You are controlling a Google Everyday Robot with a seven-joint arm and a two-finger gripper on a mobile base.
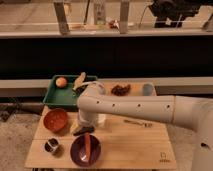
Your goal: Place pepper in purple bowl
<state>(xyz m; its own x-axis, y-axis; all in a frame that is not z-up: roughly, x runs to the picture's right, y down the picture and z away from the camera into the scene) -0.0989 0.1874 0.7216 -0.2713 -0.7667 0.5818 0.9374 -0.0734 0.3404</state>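
The slim red-orange pepper (pixel 87 145) lies inside the dark purple bowl (pixel 85 150) at the table's front left. My gripper (pixel 83 129) hangs just above the bowl's far rim, at the end of the white arm (pixel 140 108) that reaches in from the right. Nothing shows in the gripper.
An orange-brown bowl (pixel 55 119) sits left of the gripper and a small dark metallic cup (pixel 51 146) left of the purple bowl. A green tray (pixel 54 94) at the back holds a round orange fruit (pixel 61 81) and a pale yellow piece (pixel 80 80). A utensil (pixel 138 123) lies to the right.
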